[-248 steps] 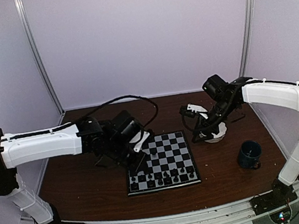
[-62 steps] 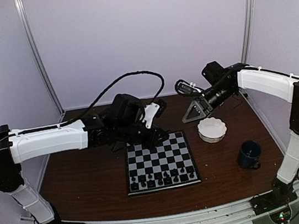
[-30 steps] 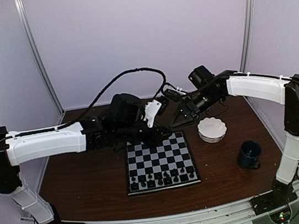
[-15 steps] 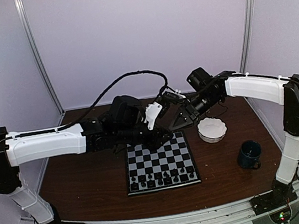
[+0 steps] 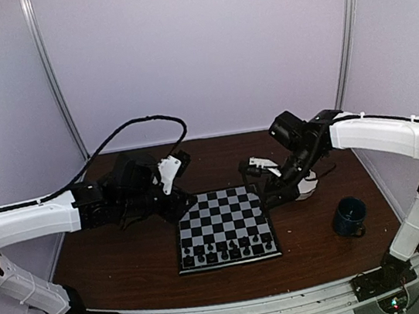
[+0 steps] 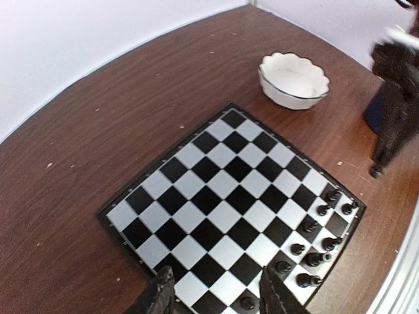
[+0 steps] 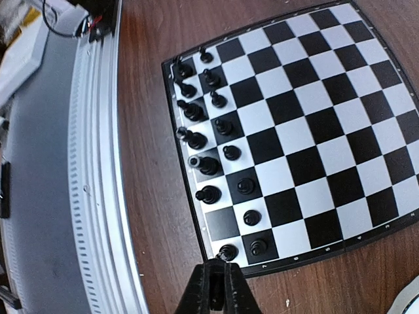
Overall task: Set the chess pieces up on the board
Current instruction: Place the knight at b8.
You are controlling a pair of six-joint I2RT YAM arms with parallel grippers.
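Where pale lilac walls [image 5: 194,50] enclose the dark brown wooden table [image 5: 114,256], the flat black-and-white checked chessboard [image 5: 229,213] lies lower centre of the top view. Over it the left gripper [image 6: 216,288] hangs spread wide; the right gripper [image 7: 216,278] is pinched tight, a black chess piece held. Tiny glossy black chess pieces [image 5: 223,253] crowd its bottom edge, where a careless descent would likely topple close-packed neighbours.
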